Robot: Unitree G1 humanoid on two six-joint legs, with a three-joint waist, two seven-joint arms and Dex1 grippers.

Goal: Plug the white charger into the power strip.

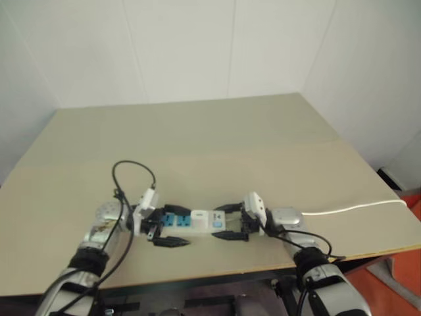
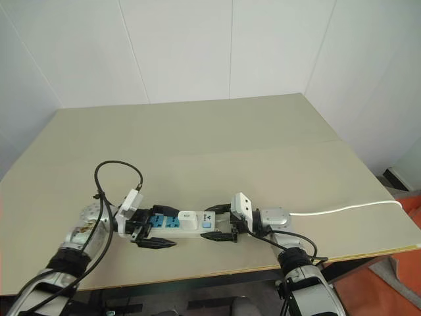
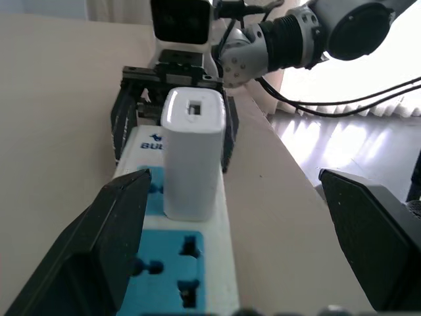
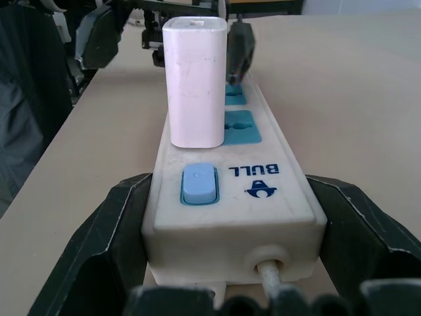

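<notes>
Two claws flank the power strip (image 2: 179,222), which lies flat on the worktop (image 2: 217,141) close to its near edge.

Left claw (image 2: 155,227): fingers spread wide to either side of the strip's left end, gripping nothing; in the left wrist view both stand clear of the white charger (image 2: 186,216).

White charger: stands upright in the socket next to the blue button (image 4: 198,182), its base flush on the strip face. Judged seated. It appears to be a light, rigid, smooth plastic block with rounded edges, likely slippery under hard fingers. Best hold would be on its two flat side faces, low down, pulling or pressing straight along the pins; a sideways load could bend them.

Power strip: rigid and light, so it would probably slide or lift if not held. Two blue sockets remain free on the left claw's side.

Right claw (image 2: 221,223): closed on the strip's cord end, one finger on each long side, steadying it.

Cord (image 2: 342,210): thin, limp, runs off to the right over the worktop edge; a snag risk.

Room: open worktop lies behind and to both sides; the near edge is close.
</notes>
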